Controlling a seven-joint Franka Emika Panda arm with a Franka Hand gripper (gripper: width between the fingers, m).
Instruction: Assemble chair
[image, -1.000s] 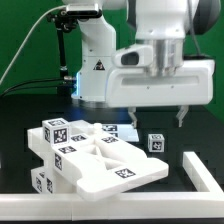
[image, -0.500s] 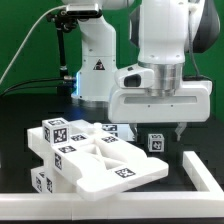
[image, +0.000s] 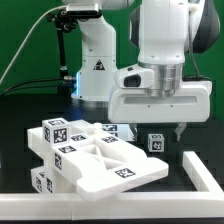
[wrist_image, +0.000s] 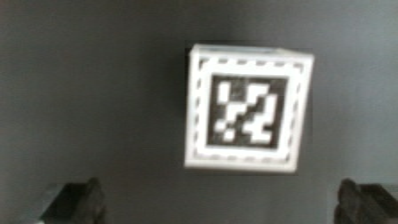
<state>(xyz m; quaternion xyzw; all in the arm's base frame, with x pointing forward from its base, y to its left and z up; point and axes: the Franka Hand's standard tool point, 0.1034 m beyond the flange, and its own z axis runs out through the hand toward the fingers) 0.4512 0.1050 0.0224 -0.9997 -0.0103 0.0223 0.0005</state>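
Note:
The chair parts are matte white tagged pieces. A stack of slabs and bars (image: 90, 158) lies at the exterior view's left centre, with a flat slab on top. A small tagged block (image: 155, 143) stands apart on the black table to its right. My gripper (image: 157, 130) hangs open just above this block, one finger on each side, touching nothing. In the wrist view the block (wrist_image: 249, 105) shows its tag face up. My gripper (wrist_image: 222, 203) is open, and a dark fingertip (wrist_image: 75, 200) shows at each lower corner, both clear of the block.
A long white untagged rail (image: 100, 202) runs along the table's front edge, and a second length (image: 205, 168) comes in at the exterior view's right. The robot's base (image: 98, 65) stands behind the parts, with a green backdrop beyond.
The gripper came down over the small block, then held still for the last half second. The parts have not moved.

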